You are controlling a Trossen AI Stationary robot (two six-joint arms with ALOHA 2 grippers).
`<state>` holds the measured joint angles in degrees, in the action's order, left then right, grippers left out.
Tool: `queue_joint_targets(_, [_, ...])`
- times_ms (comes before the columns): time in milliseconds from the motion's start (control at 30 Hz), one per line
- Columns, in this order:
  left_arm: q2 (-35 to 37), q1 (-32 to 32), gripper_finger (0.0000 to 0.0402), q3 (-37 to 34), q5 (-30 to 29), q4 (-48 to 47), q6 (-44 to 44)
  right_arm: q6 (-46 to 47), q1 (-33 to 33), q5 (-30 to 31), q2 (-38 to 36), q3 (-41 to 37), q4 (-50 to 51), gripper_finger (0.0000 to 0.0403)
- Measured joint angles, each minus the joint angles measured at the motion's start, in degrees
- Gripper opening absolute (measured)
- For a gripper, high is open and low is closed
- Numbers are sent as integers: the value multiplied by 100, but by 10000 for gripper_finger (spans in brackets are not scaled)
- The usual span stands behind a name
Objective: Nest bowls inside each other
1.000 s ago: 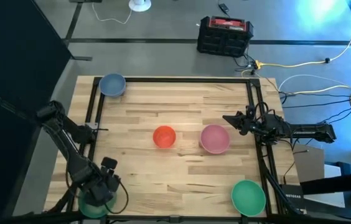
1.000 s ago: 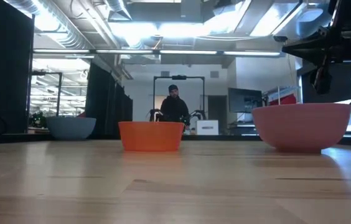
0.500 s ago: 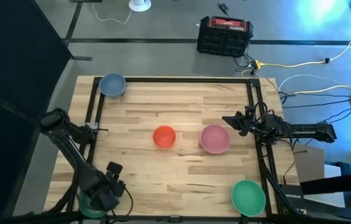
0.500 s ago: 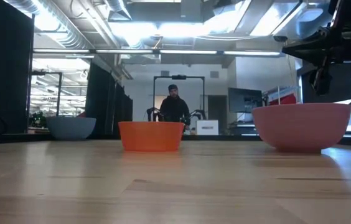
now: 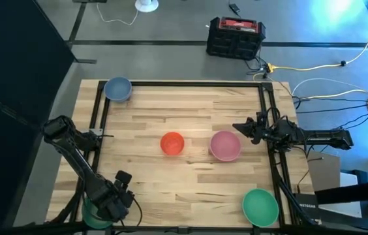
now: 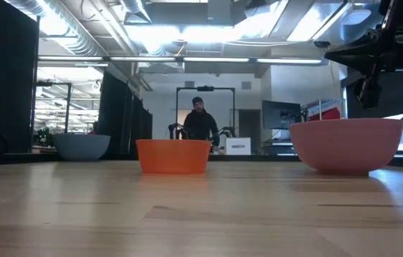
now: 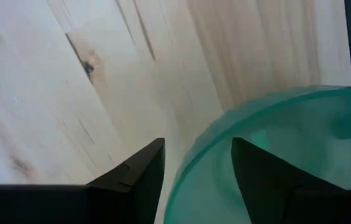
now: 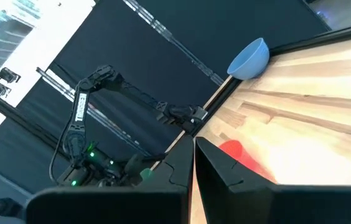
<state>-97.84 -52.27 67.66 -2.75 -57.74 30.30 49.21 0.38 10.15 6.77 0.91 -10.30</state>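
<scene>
A green bowl [image 7: 275, 143] stands on its base at the table's near left corner [image 5: 91, 215]. My left gripper [image 7: 197, 146] points down over it, open, one finger outside the rim and one inside. On the table also stand a blue-grey bowl [image 5: 117, 89] at the far left, an orange-red bowl [image 5: 172, 143] and a pink bowl [image 5: 225, 145] in the middle, and a second green bowl [image 5: 260, 206] near right. My right gripper [image 5: 239, 126] waits shut and level at the right edge, next to the pink bowl. My left gripper comes from above, pointing down, and straddles the green bowl's rim [image 7: 185, 165] on the side toward the table's middle. The outer finger [image 7: 144, 174] stands close beside the rim. I cannot tell whether either finger touches it. The bowl rests on the table.
A black frame [image 5: 184, 84] runs along the table's far, left and right sides. Bare wood lies between the bowls. A person [image 6: 200, 123] stands far behind the table in the low view.
My left gripper has sunk straight down onto the near left green bowl and shifted a little toward the table's near edge. The bowls have kept their places.
</scene>
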Motion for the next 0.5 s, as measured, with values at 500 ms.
queue_joint_targets(500, [-53,31,79,-69,53,-1,-9,29,-2,-149,2,0,-23,1])
